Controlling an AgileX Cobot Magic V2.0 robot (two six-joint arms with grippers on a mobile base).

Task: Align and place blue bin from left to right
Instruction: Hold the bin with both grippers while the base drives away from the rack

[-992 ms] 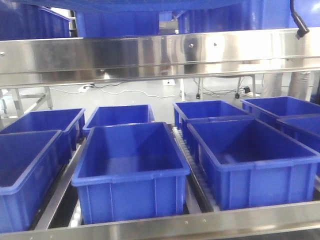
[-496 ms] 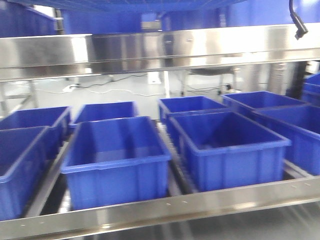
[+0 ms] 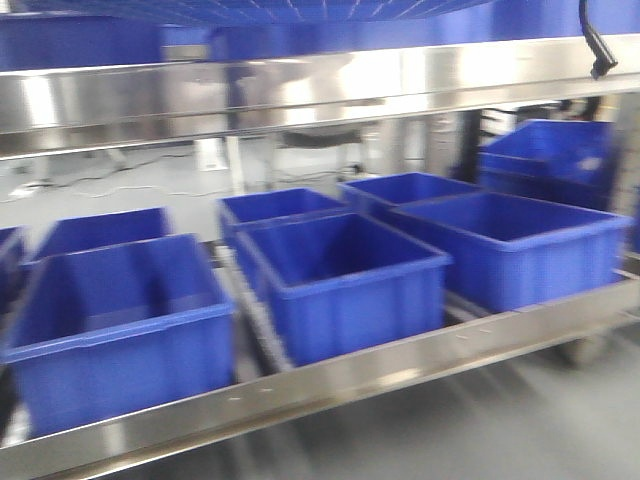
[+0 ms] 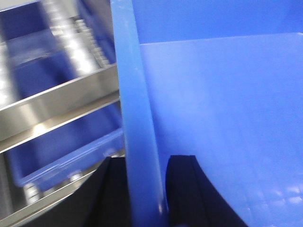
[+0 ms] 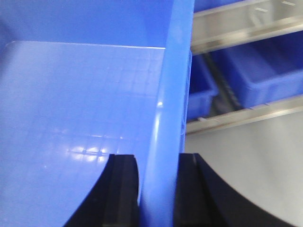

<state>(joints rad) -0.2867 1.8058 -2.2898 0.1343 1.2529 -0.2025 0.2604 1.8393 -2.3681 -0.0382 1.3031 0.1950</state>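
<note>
The light blue bin is held up between both arms. In the front view only its grid-patterned underside [image 3: 250, 8] shows along the top edge. My left gripper [image 4: 144, 189] is shut on the bin's left rim [image 4: 135, 109], one black finger outside the wall and one inside. My right gripper [image 5: 158, 189] is shut on the right rim [image 5: 170, 94] the same way. The bin's pale inner floor [image 5: 71, 104] fills much of the right wrist view. The bin's full outline is out of view.
A steel shelf beam [image 3: 300, 90] crosses the front view below the held bin. Under it, darker blue bins [image 3: 120, 320] [image 3: 340, 280] [image 3: 510, 245] sit on a roller rack behind a steel front rail [image 3: 350, 375]. Stacked blue crates [image 3: 545, 155] stand at the right. A black cable [image 3: 595, 40] hangs top right.
The whole rack scene has slid leftward in the front view, with motion blur, and stacked crates have come into view at the right. The held bin stays at the top edge.
</note>
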